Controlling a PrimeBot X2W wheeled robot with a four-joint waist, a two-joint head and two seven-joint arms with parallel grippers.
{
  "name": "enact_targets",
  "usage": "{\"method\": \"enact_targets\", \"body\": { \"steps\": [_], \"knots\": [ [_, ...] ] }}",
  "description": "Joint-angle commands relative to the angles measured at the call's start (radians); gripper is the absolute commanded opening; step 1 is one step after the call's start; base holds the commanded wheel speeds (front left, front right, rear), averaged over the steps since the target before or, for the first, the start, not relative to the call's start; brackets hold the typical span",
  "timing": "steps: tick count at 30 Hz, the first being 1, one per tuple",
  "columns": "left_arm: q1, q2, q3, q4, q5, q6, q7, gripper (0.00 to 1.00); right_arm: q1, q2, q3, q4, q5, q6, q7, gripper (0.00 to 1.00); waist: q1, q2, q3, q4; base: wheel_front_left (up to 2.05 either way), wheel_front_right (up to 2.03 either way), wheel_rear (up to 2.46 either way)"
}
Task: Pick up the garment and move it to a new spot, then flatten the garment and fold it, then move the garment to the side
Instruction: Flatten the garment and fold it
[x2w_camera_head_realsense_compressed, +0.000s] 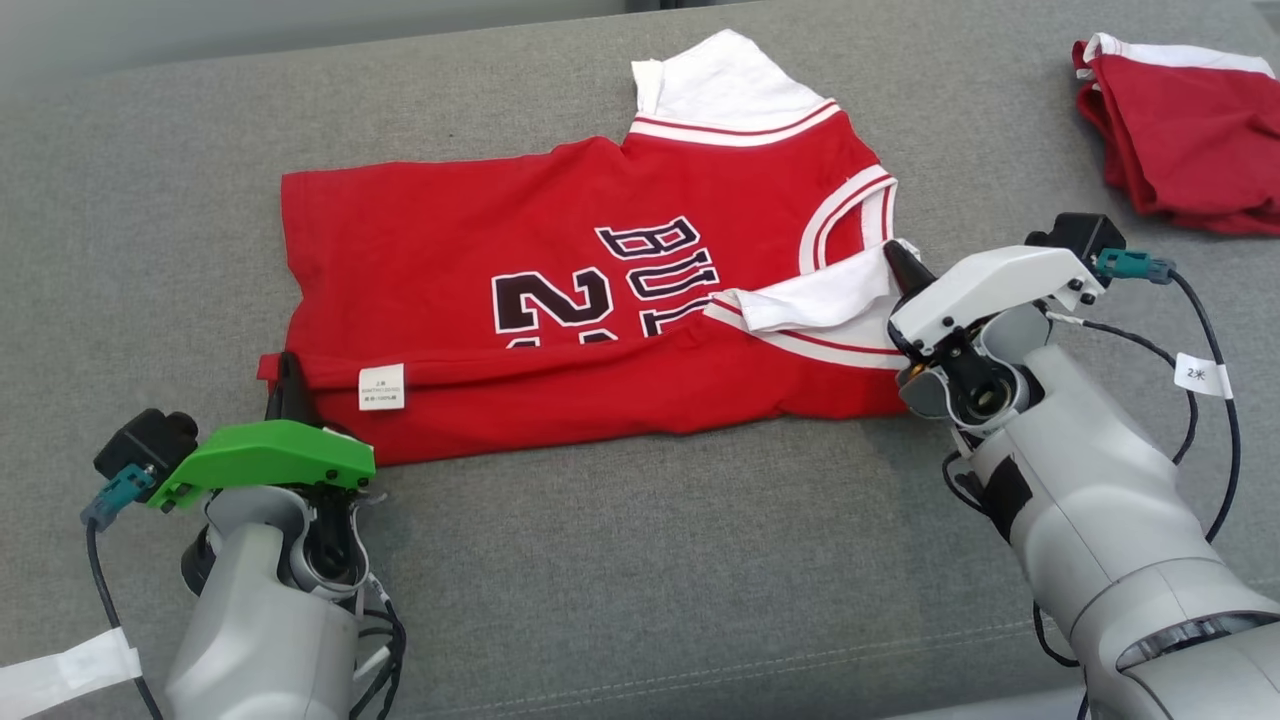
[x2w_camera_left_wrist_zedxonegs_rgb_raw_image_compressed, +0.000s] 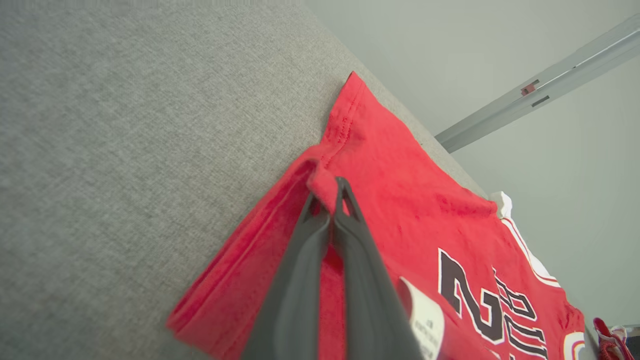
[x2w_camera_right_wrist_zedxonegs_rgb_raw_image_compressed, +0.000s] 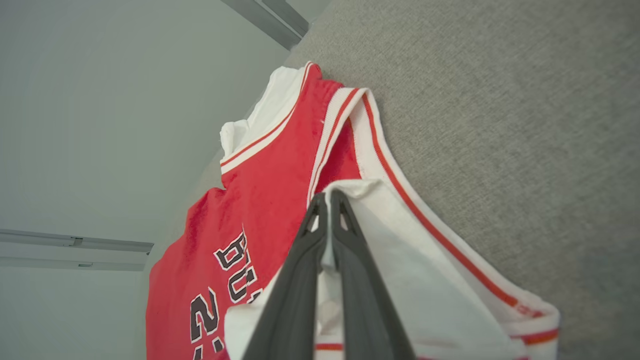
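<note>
On the grey fabric cushion (x2w_camera_head_realsense_compressed: 640, 560) the red white-trimmed basketball jersey (x2w_camera_head_realsense_compressed: 450, 260) lies centre. The head view adds a bunched red-and-white garment (x2w_camera_head_realsense_compressed: 1190, 140) far right. Wrist views reveal the grips: left gripper (x2w_camera_left_wrist_zedxonegs_rgb_raw_image_compressed: 332, 200) jaws clamped on the near-left hem, right gripper (x2w_camera_right_wrist_zedxonegs_rgb_raw_image_compressed: 327, 200) jaws clamped on the white sleeve.

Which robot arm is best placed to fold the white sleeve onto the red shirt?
The right, probably. The right gripper is shut on the white sleeve, so it needs to carry it over. The left gripper pinches the jersey at its hem corner, far from that sleeve.
</note>
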Motion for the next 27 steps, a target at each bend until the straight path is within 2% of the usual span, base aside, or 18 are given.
{"method": "enact_targets", "body": {
  "steps": [1,2,9,13,17,22,27],
  "knots": [
    [-0.019,0.005,0.005,-0.004,0.024,-0.006,-0.004,0.87,-0.018,-0.003,0.012,0.003,0.027,0.0,-0.006,0.49,0.0,0.0,0.006,0.005,0.0,0.0,0.0],
    [-0.019,0.005,0.009,-0.011,0.032,-0.008,-0.004,1.0,-0.024,-0.003,0.018,0.003,0.049,0.0,-0.008,1.0,0.0,0.0,0.007,0.007,0.0,0.0,0.0],
    [0.022,0.005,0.03,-0.071,0.105,-0.03,-0.004,1.0,-0.063,-0.003,0.072,-0.01,0.197,0.0,-0.03,1.0,0.0,0.0,0.011,0.018,0.0,0.0,0.0],
    [0.048,0.005,0.027,-0.116,0.125,-0.041,-0.004,1.0,-0.097,-0.003,0.111,-0.006,0.227,0.0,-0.078,1.0,0.0,0.0,0.01,0.026,0.0,0.0,0.0],
    [0.096,0.005,0.025,-0.187,0.177,-0.043,-0.004,1.0,-0.122,-0.004,0.177,-0.026,0.17,0.0,-0.165,1.0,0.0,0.0,0.004,0.027,0.0,0.0,0.0],
    [0.159,0.005,0.026,-0.248,0.268,-0.039,-0.004,1.0,-0.099,-0.04,0.241,-0.074,0.089,0.0,-0.237,1.0,0.0,0.0,-0.011,0.018,0.0,0.0,0.0],
    [0.231,0.005,0.023,-0.272,0.282,-0.047,-0.004,1.0,-0.02,-0.086,0.239,-0.158,0.059,0.0,-0.262,1.0,0.0,0.0,-0.036,0.005,0.0,0.0,0.0]
  ]
}}
